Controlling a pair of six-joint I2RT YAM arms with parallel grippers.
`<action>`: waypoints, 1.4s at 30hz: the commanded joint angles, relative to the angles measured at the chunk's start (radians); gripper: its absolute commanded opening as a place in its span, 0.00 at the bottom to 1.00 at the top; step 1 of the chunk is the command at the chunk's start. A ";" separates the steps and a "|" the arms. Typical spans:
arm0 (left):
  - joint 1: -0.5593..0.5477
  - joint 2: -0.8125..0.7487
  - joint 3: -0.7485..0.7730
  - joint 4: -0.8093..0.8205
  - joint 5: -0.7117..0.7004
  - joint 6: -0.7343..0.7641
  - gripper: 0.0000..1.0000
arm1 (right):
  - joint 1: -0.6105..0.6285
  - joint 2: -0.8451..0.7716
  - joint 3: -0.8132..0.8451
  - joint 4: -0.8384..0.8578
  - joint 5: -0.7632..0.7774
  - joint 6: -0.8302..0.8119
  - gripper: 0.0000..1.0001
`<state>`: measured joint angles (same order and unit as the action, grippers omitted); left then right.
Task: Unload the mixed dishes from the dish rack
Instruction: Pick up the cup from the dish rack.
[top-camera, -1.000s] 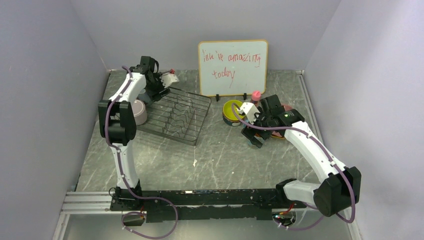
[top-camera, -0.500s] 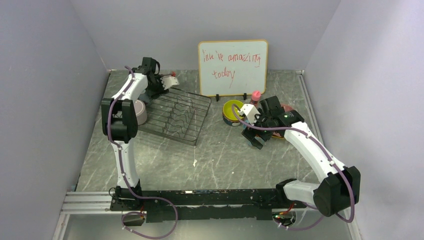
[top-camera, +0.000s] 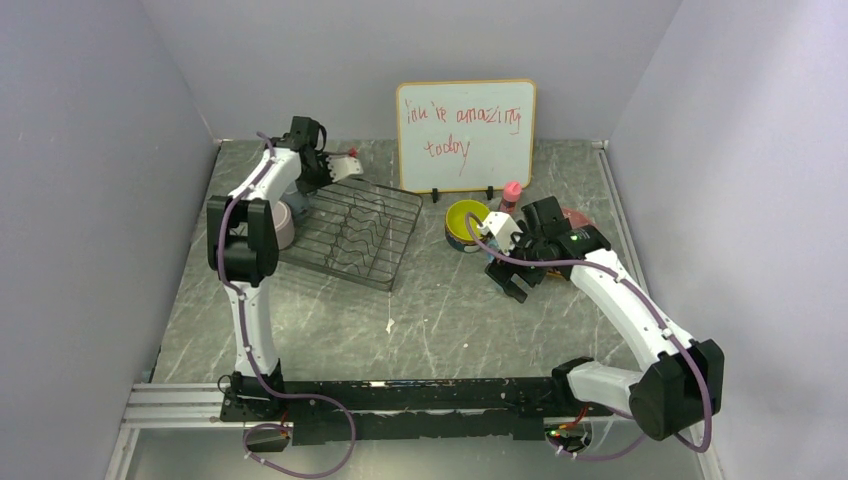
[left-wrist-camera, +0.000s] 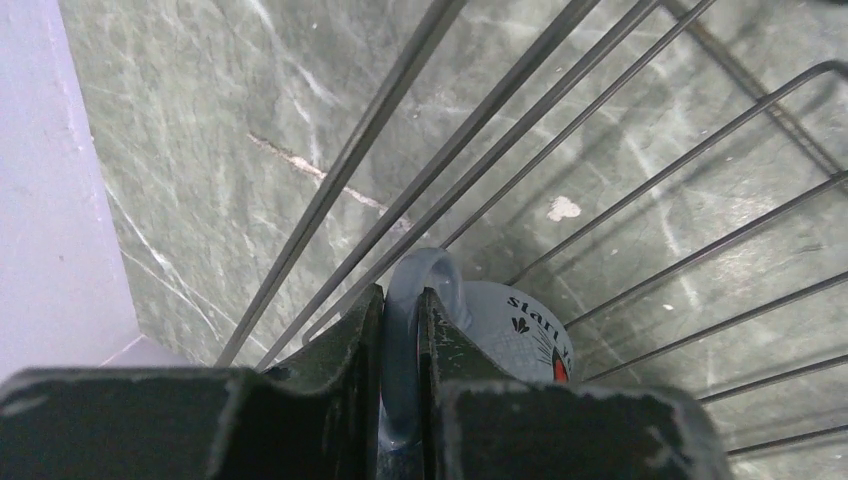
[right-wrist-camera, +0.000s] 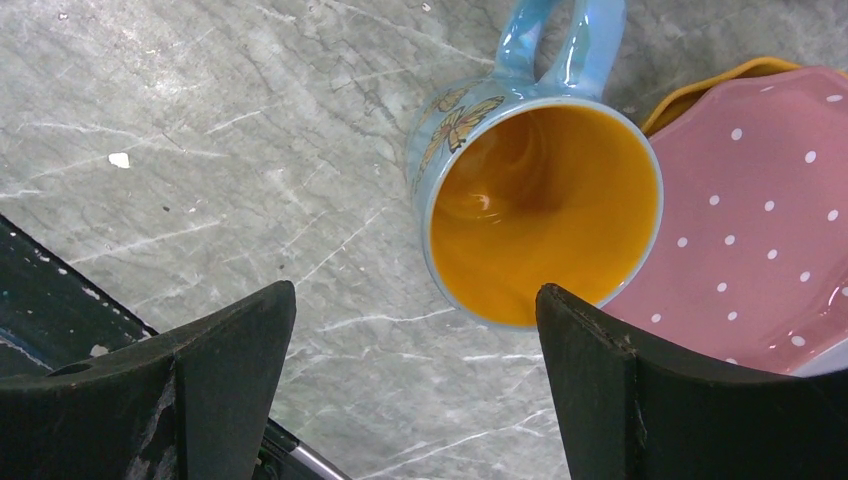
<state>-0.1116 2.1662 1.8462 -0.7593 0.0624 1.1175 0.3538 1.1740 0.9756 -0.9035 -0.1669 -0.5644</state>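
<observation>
My left pincer (left-wrist-camera: 400, 300) is clamped shut on the handle of a grey-blue mug (left-wrist-camera: 515, 335), held at the far left corner of the black wire rack (top-camera: 350, 235), with wires showing behind it. I judge this the lift-out step: next I must raise the mug over the rack's side wires, the one obstacle, and carry it to bare table. My right pincer (right-wrist-camera: 410, 300) hangs wide open and empty over a blue mug (right-wrist-camera: 540, 210) just beside a pink dotted plate (right-wrist-camera: 760, 220). A yellow bowl (top-camera: 465, 215), a small pink bottle (top-camera: 511, 190) and a whiteboard (top-camera: 465, 135) stand nearby.
</observation>
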 joint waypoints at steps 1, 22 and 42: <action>-0.040 -0.051 -0.047 -0.050 0.037 -0.015 0.06 | -0.005 -0.030 0.000 0.027 -0.023 0.012 0.93; -0.117 -0.239 -0.110 -0.177 -0.039 -0.127 0.03 | -0.005 -0.011 0.022 0.028 -0.027 0.008 0.93; -0.082 -0.423 -0.125 -0.055 0.076 -0.277 0.03 | -0.005 0.056 0.222 0.020 -0.082 -0.021 0.92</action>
<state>-0.2100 1.8332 1.6936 -0.8810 0.0742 0.9192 0.3531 1.2232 1.1160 -0.9047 -0.2081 -0.5694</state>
